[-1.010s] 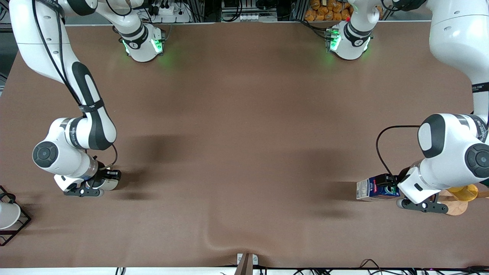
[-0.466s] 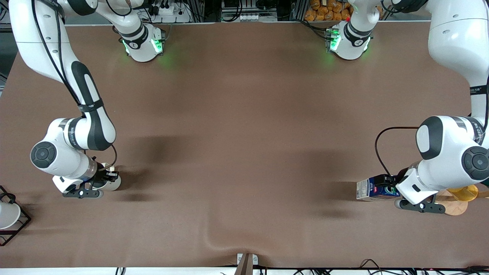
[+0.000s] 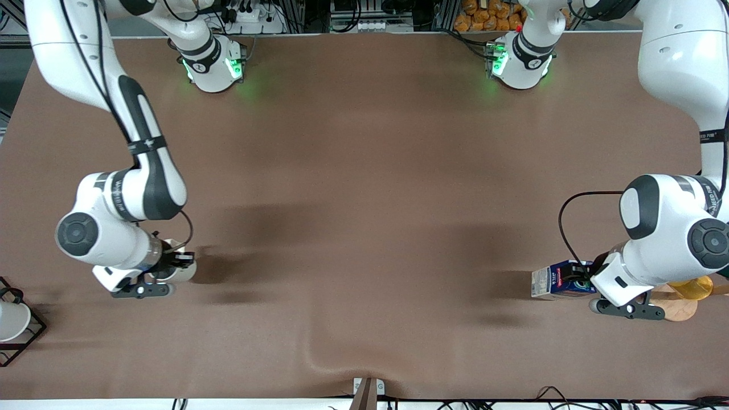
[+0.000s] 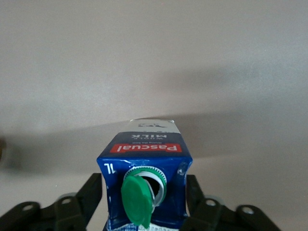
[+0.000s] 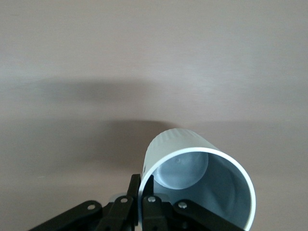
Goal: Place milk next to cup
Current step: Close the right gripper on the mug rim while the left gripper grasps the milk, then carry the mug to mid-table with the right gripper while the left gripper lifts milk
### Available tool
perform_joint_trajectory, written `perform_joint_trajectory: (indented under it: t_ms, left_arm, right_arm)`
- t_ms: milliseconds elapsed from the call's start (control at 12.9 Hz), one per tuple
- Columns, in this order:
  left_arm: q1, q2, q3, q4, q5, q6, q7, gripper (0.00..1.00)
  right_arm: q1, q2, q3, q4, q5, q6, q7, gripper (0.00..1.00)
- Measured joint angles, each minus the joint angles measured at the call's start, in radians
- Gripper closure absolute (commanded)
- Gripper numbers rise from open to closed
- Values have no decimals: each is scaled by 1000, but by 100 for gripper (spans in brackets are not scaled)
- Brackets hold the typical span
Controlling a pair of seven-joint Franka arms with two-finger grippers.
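The milk (image 3: pixel 553 282), a blue-and-white carton with a green cap, stands on the brown table at the left arm's end. My left gripper (image 3: pixel 578 280) is shut on the milk near its top. In the left wrist view the black fingers (image 4: pixel 94 192) press both sides of the milk (image 4: pixel 144 156), and its green cap hangs open. The cup (image 3: pixel 185 272), cream-white with a grey inside, is at the right arm's end. My right gripper (image 3: pixel 172 271) is shut on the cup's rim. In the right wrist view one of the fingers (image 5: pixel 134 188) is outside the cup (image 5: pixel 207 192) and the other is inside. The handle and lettering are hidden.
A yellow cup (image 3: pixel 692 286) stands on a round wooden board (image 3: pixel 680 309) right beside the left gripper. A white cup in a black wire frame (image 3: pixel 17 333) sits at the table's edge by the right arm. The tablecloth has a wrinkle (image 3: pixel 324 353) near the front edge.
My right gripper has carried the cup a short way toward the left arm's end of the table. The left gripper and the milk have hardly moved.
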Motion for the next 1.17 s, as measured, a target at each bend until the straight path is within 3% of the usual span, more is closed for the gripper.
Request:
perform_joint_trajectory:
  t_ms: [233, 544, 854, 1165]
  left_arm:
    - [0, 2, 0, 0, 2, 1, 0, 54]
    - [-2, 2, 0, 2, 5, 2, 0, 63]
    - [-2, 0, 0, 12, 13, 1, 1, 64]
    - [-3, -35, -2, 24, 13, -55, 1, 63]
  right_arm:
    - [101, -8, 4, 10, 1, -27, 82, 100]
    - [276, -13, 10, 56, 11, -79, 179, 100]
    - [455, -8, 10, 65, 54, -86, 316, 100]
    - [541, 9, 9, 77, 56, -81, 439, 100]
